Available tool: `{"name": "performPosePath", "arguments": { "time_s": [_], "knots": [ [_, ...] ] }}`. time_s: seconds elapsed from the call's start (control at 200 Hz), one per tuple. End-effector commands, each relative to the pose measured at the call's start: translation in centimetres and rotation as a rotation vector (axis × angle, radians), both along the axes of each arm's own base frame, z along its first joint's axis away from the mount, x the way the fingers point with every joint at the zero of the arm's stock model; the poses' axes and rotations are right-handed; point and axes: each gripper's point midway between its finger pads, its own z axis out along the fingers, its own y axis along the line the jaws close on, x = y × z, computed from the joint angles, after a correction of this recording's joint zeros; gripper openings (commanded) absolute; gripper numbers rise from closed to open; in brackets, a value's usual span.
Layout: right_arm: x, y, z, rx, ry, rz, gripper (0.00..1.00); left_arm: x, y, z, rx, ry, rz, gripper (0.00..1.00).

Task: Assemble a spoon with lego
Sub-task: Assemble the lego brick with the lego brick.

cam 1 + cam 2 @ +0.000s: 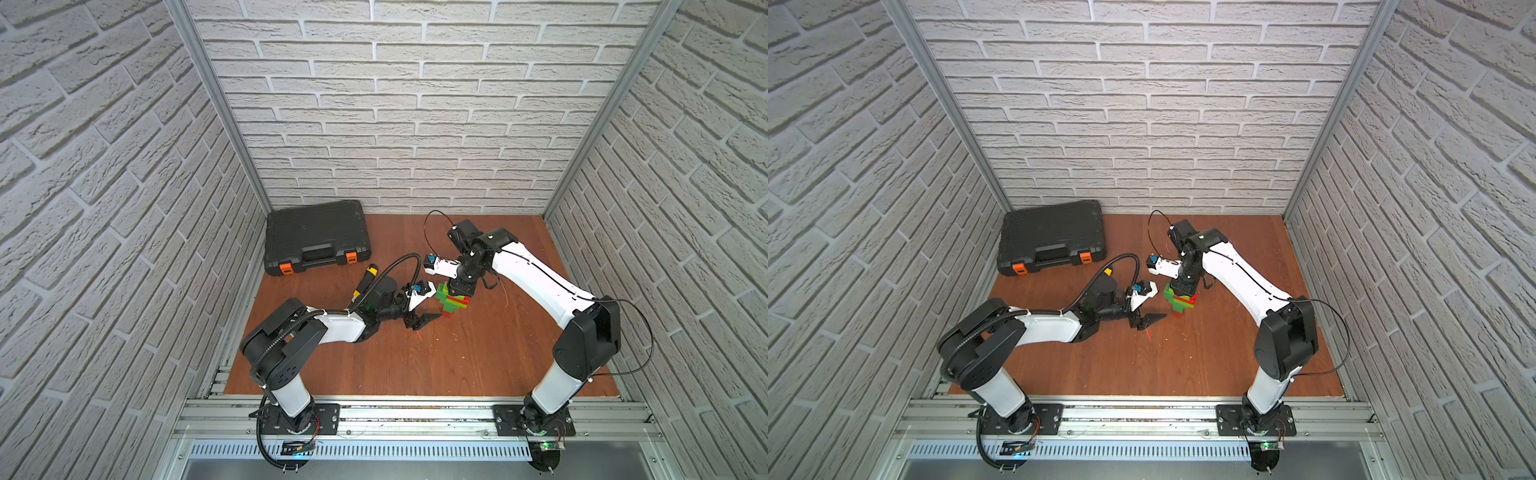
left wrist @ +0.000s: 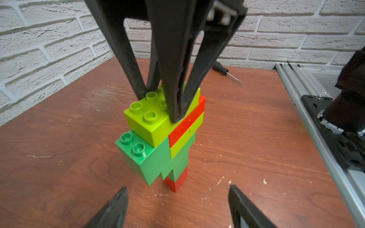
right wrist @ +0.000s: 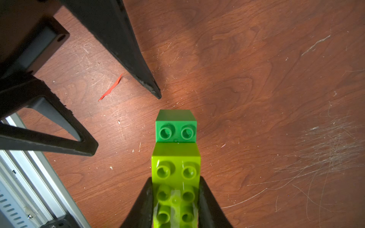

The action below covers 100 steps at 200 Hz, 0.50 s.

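Note:
The spoon [image 1: 453,302] [image 1: 1181,302] stands upright on its red stem on the wooden table, striped head upward. In the left wrist view the spoon [image 2: 158,156] shows green, lime and red lego bricks joined. My right gripper [image 1: 459,289] [image 3: 175,178] comes down from above and is shut on the top lime brick [image 3: 175,158] [image 2: 146,122], one finger on each long side. My left gripper [image 1: 424,322] [image 2: 177,187] is open, well above the table just left of the spoon, its fingertips [image 2: 120,197] apart from the stem and holding nothing.
A black tool case [image 1: 318,237] lies at the back left. A yellow-black utility knife [image 1: 365,280] lies behind the left wrist. A screwdriver [image 2: 227,72] rests near the right wall. A red scrap [image 3: 110,88] lies by the left fingers. The aluminium rail [image 1: 415,411] runs along the front.

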Motion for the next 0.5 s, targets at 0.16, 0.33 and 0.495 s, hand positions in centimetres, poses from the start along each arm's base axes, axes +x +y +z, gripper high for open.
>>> {"name": "performPosePath", "arguments": {
  "time_s": [0.16, 0.33, 0.495],
  "knots": [
    [-3.2, -1.6, -4.0, -0.092, 0.219, -0.035, 0.14, -0.4, -0.3, 0.9, -0.015, -0.037, -0.027, 0.79],
    [-2.2, -0.6, -2.7, -0.042, 0.180, -0.050, 0.31, -0.3, -0.3, 0.9, -0.014, -0.037, -0.025, 0.79],
    [-1.4, 0.2, -1.8, -0.006, 0.154, -0.058, 0.39, -0.2, -0.2, 1.0, -0.013, -0.042, -0.016, 0.78]
  ]
}}
